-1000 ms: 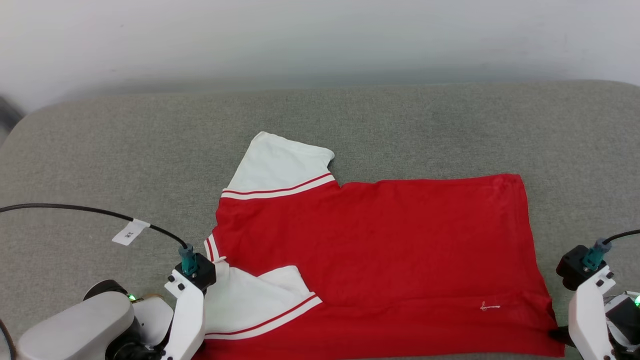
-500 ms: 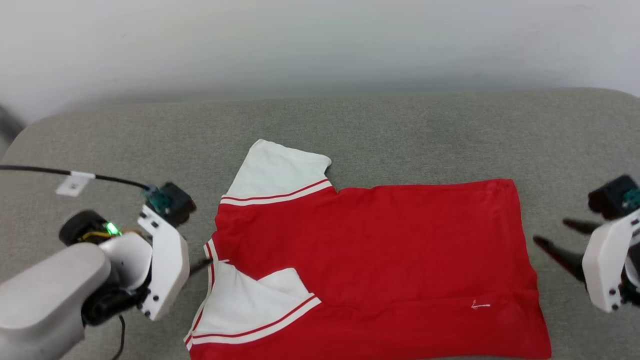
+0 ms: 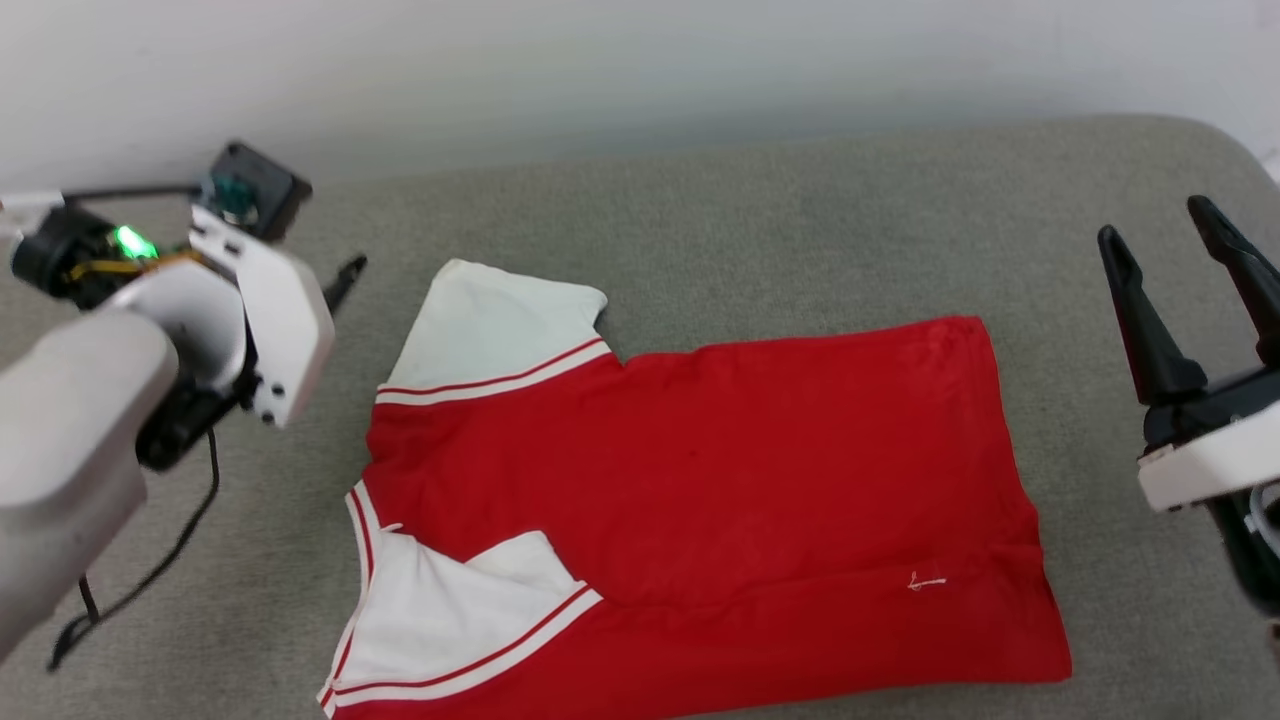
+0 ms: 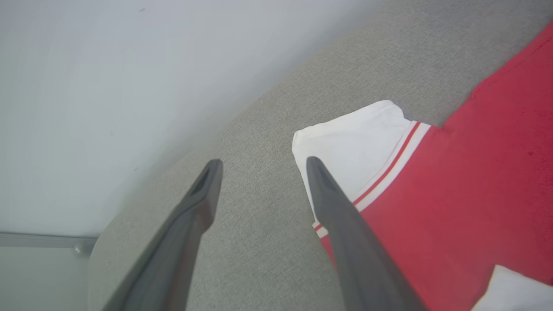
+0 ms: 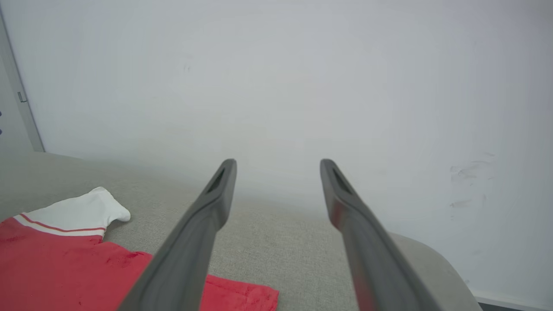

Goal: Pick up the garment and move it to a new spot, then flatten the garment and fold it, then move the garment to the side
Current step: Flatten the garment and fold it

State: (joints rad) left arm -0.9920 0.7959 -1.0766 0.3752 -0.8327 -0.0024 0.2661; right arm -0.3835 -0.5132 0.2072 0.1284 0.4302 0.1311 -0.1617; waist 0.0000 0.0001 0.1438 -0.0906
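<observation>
Soft, even light washes the grey woven-fabric cushion point(image 3: 760, 230); a faint shadow lines its far edge, wrist views slightly soft.

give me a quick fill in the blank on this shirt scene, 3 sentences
1. The garment has a red body and ____ short sleeves.
2. The left tool and the right tool both have their jaws ____, and neither holds anything.
3. The garment lies spread on a ____ fabric surface.

Missing words: white, open, grey
</observation>
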